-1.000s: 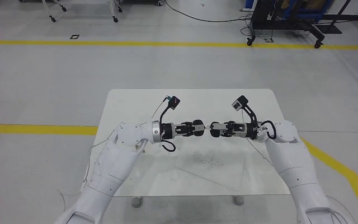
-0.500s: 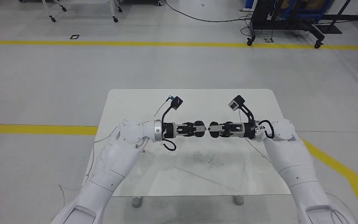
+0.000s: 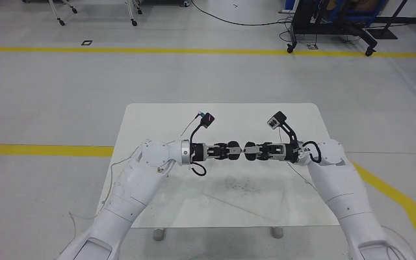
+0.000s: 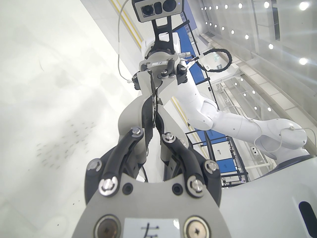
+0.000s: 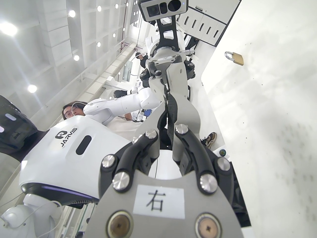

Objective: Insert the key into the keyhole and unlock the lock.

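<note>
White table (image 3: 149,123) on a grey workshop floor marked with yellow lines, seen from above and from both wrists. The left gripper (image 3: 235,150) and right gripper (image 3: 250,151) were held above the middle of the table, pointing at each other, their tips touching or very nearly so. Each had its fingers drawn together. Whatever was pinched where they met was too small and too hidden to identify, so the key could not be located. The lock (image 5: 234,58), a brass padlock whose silver shackle looked seated, lay on the table near its edge, well apart from both grippers. Judged progress: early. Neither gripper held the lock, nothing was seen projecting from its body, and insertion into the keyhole and turning were both left to do.
</note>
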### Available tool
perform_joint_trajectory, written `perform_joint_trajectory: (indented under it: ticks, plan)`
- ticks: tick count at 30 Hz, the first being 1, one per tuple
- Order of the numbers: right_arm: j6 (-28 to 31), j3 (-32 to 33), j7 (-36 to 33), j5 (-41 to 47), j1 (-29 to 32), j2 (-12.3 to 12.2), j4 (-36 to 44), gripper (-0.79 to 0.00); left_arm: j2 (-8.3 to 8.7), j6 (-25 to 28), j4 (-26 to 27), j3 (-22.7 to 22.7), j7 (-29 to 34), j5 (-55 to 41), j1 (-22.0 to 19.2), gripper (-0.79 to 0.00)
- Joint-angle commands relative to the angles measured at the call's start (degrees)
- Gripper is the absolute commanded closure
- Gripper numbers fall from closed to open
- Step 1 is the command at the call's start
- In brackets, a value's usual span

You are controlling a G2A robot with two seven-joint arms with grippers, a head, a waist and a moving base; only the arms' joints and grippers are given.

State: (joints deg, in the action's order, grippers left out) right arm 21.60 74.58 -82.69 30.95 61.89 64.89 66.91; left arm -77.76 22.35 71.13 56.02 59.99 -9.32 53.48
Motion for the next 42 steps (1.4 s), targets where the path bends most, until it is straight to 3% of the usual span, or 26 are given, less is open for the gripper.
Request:
perform_joint_trajectory:
  ticks: [1, 9, 21, 26, 30, 34, 38, 42]
  plan:
    - [0.46, 0.06, 0.46, 0.18, 0.42, -0.13, 0.06, 0.0, 0.08, 0.01, 0.35, 0.18, -0.4, -0.58, 0.29, -0.785]
    - [3.34, 2.26, 3.37, 2.5, 2.65, -0.77, -0.19, 0.0, 0.13, -0.07, 0.48, 0.3, -0.56, -0.68, 0.4, -0.785]
    - [10.37, 9.62, 14.42, 11.78, 9.42, -1.3, 1.0, 0.0, 0.13, -0.07, 0.48, 0.3, -0.56, -0.68, 0.4, -0.785]
    - [10.37, 9.62, 14.42, 11.78, 9.42, -1.3, 1.0, 0.0, -0.25, -0.94, 2.29, -1.18, -5.28, 0.7, 1.06, -0.785]
    - [10.37, 9.62, 14.42, 11.78, 9.42, -1.3, 1.0, 0.0, 1.05, 0.28, 7.38, 3.29, -9.46, 7.52, 1.74, -0.785]
    - [10.37, 9.62, 14.42, 11.78, 9.42, -1.3, 1.0, 0.0, 4.18, -4.12, 19.67, 12.71, -9.21, 22.33, 8.73, -0.785]
    - [10.37, 9.62, 14.42, 11.78, 9.42, -1.3, 1.0, 0.0, 6.78, -10.49, 34.27, 24.38, -8.5, 31.87, 21.15, -0.785]
    - [10.37, 9.62, 14.42, 11.78, 9.42, -1.3, 1.0, 0.0, 8.05, -15.8, 42.63, 33.22, -11.26, 39.92, 32.93, -0.785]
